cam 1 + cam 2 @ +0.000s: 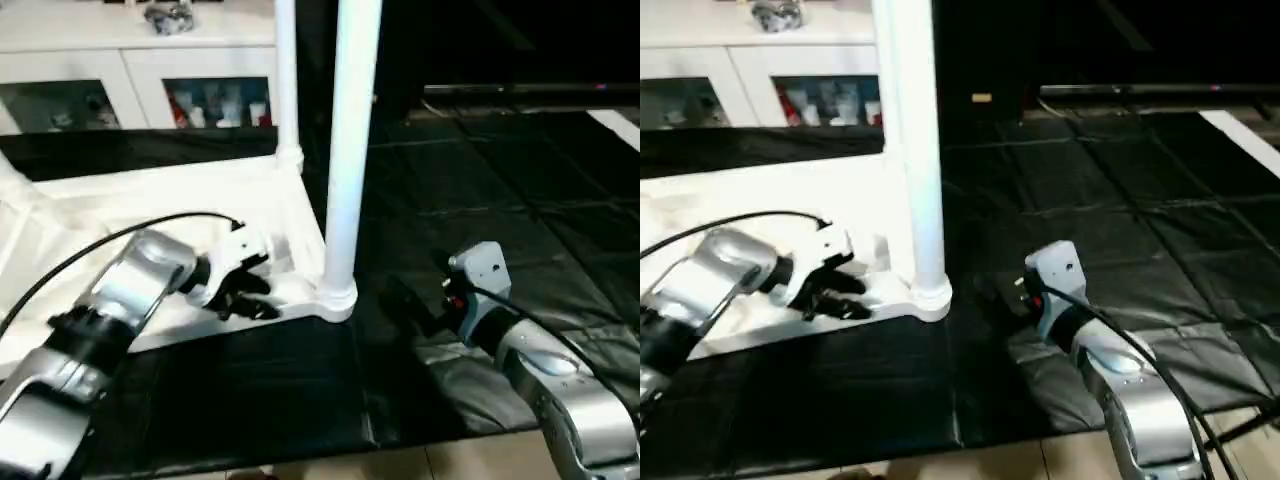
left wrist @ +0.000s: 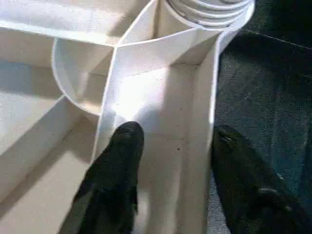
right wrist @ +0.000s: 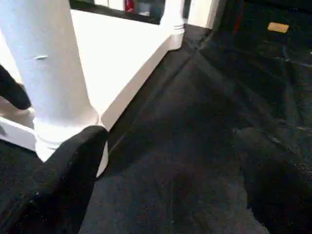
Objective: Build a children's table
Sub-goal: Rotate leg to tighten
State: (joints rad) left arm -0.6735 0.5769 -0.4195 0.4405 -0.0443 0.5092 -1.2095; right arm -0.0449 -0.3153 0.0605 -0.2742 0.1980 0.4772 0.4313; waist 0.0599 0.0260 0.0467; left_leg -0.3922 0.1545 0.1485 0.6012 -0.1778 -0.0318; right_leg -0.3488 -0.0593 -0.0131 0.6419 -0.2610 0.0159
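Note:
The children's table top (image 1: 170,195) lies upside down on a black mat, ribs facing up. Two white legs stand upright in its right-hand corner sockets: a near leg (image 1: 350,150) and a far leg (image 1: 286,80). My left gripper (image 1: 245,290) is at the near rim, just left of the near leg's socket. In the left wrist view its jaws (image 2: 173,134) stand open astride the rim wall (image 2: 207,112), with one finger (image 2: 122,146) inside the ribbed compartment and the other outside. My right gripper (image 1: 405,300) hovers open over the mat to the right of the near leg (image 3: 53,73), holding nothing.
A white cabinet (image 1: 150,60) with glass doors stands behind the table top. Black mat (image 1: 500,180) spreads to the right and front. A strip of pale floor (image 1: 460,465) runs along the mat's near edge. A black cable (image 1: 90,250) arcs over my left forearm.

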